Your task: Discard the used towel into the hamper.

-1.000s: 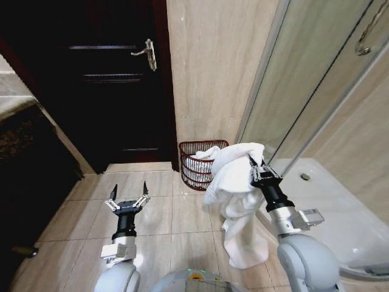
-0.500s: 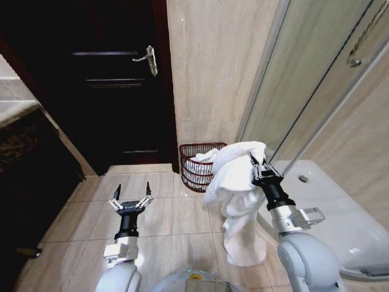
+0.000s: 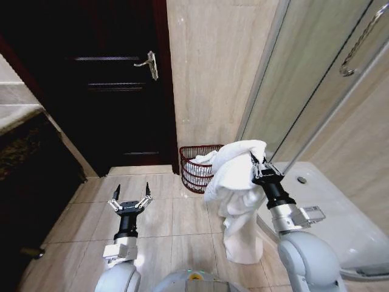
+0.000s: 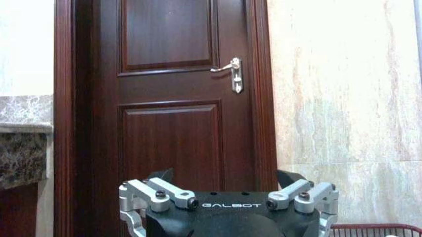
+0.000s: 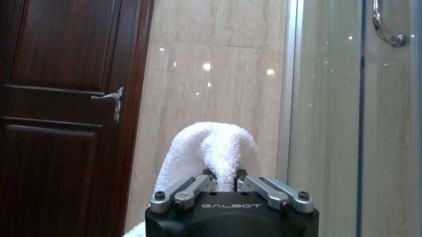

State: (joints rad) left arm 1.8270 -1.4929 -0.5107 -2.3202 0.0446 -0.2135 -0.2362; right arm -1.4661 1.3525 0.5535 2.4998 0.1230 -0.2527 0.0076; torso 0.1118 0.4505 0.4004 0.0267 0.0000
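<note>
- The dark wooden door (image 3: 115, 91) fills the far left of the room, its metal lever handle (image 3: 149, 64) near the edge that meets the beige tiled wall (image 3: 213, 67).
- A glass shower screen (image 3: 310, 79) slants up on the right, with a white shower tray (image 3: 328, 207) at its foot.
- The floor (image 3: 164, 213) is pale tile.
- The white towel (image 3: 234, 188) hangs from the right claw in a long bundle, its top bunched over the claw and its lower end reaching down to the floor by the tray edge.
- The hamper (image 3: 196, 165), a round red-brown wire basket, stands on the floor against the wall beside the door frame, just behind the towel, with something white inside it.
- The right claw (image 3: 260, 171) is raised over the floor near the shower tray, pinched tight on a fold of the towel, as the right wrist view confirms.
- The left claw (image 3: 129, 198) is held low over the floor tiles, its fingers spread wide and holding nothing.
</note>
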